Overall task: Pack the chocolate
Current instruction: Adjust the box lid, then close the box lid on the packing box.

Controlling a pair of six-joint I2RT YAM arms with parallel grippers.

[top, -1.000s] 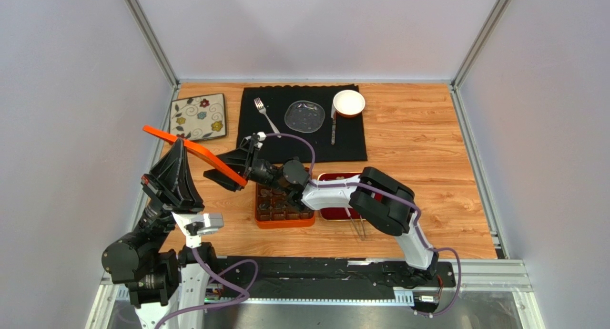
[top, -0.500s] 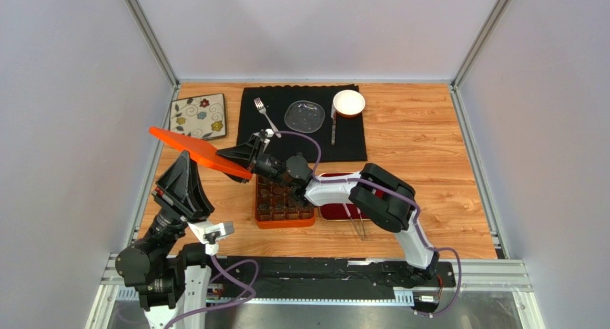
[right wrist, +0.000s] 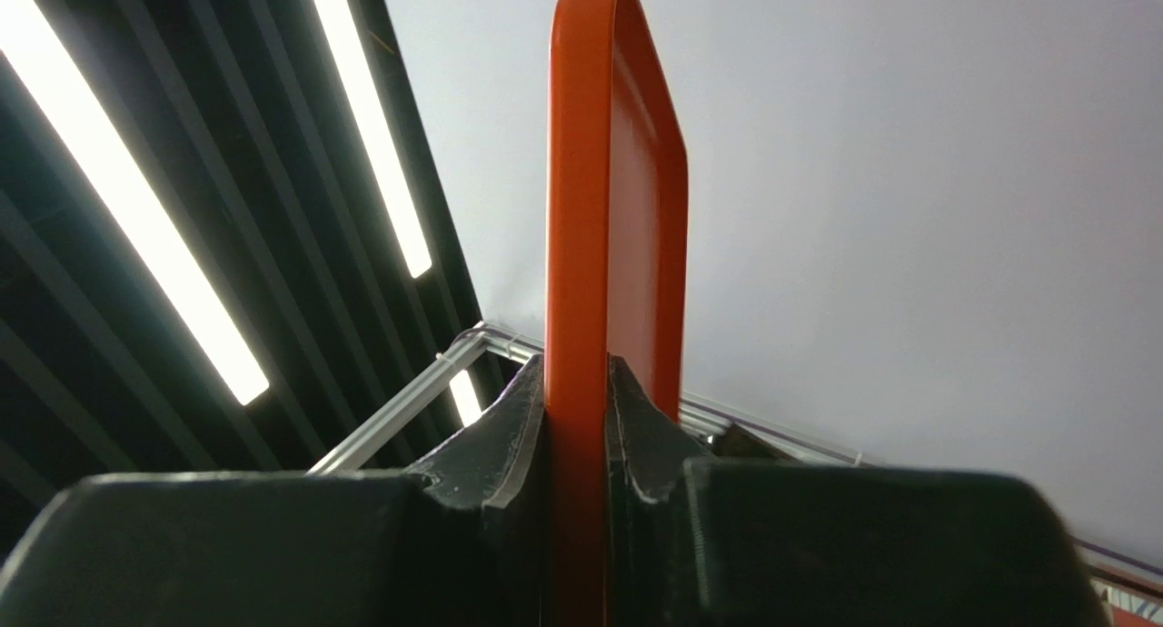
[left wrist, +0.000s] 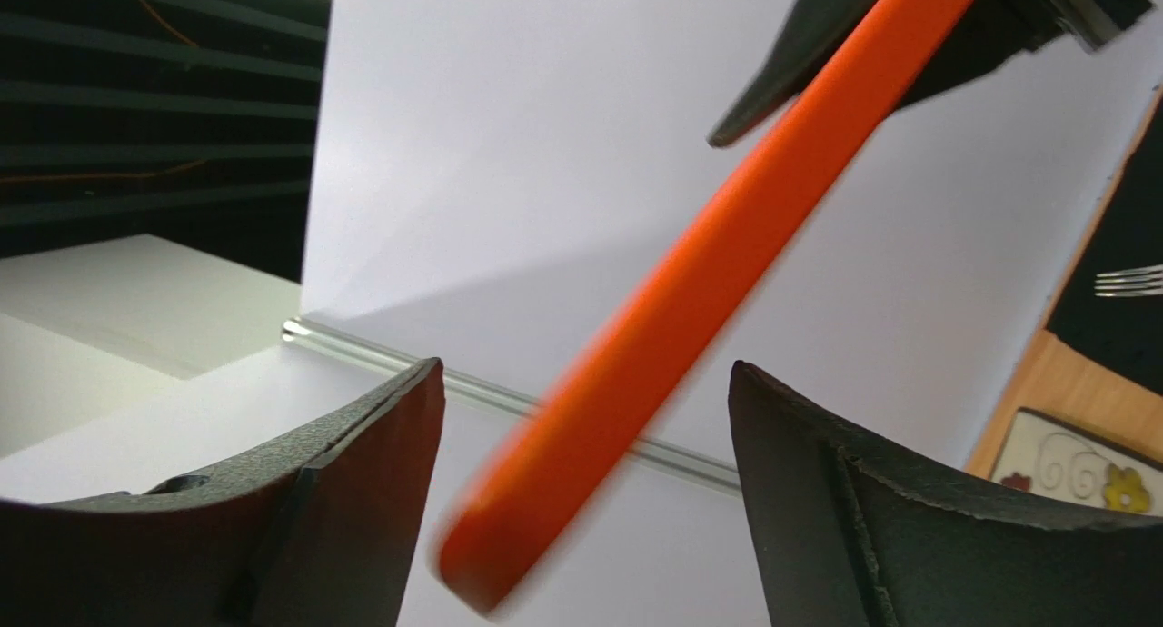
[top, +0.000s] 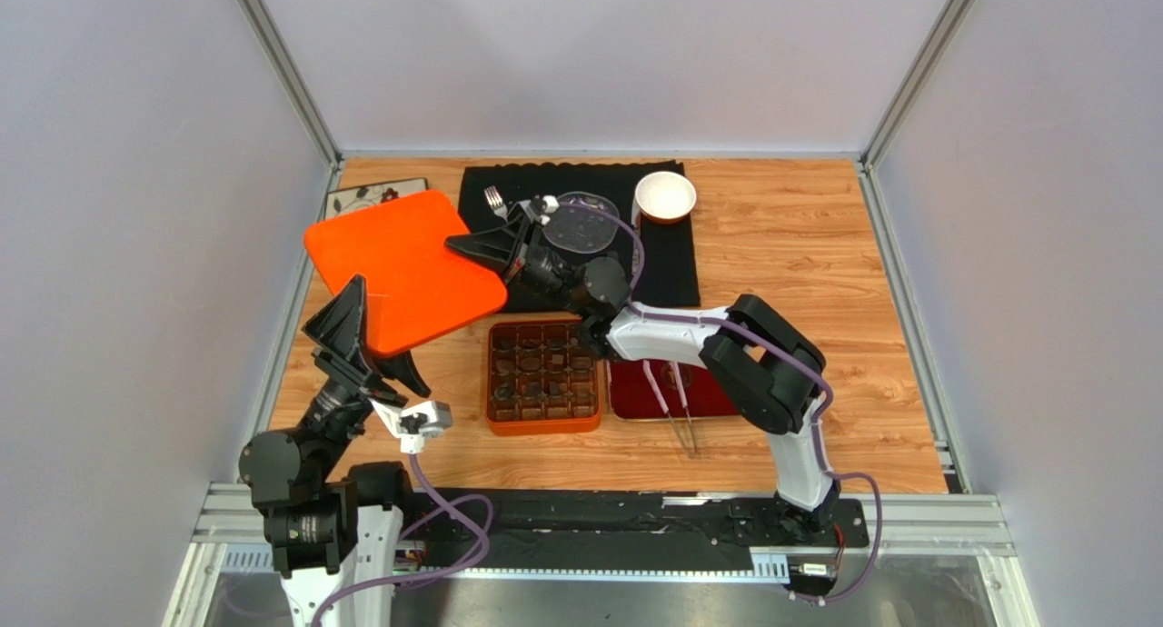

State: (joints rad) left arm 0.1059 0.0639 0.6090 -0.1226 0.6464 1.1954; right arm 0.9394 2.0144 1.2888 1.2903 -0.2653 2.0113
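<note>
Right claw (right wrist: 576, 389): I have it pinched tight on the orange lid (top: 403, 266).
Left claw (left wrist: 587, 382): spread wide, empty.
Chocolate (top: 530, 382): likely light and easily marred; I'd grip its sides gently.

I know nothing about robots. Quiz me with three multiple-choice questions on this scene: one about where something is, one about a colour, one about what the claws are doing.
1. Where does the gridded box sit?
A. held up in the air
B. on the wooden table, left of the red tray
C. on a chair

2. What colour is the raised lid?
A. green
B. white
C. orange

3. What holds the lid?
A. the right gripper
B. the left gripper
C. nothing

Answers:
1 B: the gridded box rests on the wood beside the red tray.
2 C: the lid is orange in every view.
3 A: the right gripper is shut on the lid's edge. The left gripper is open, with gaps either side of the lid.
</note>
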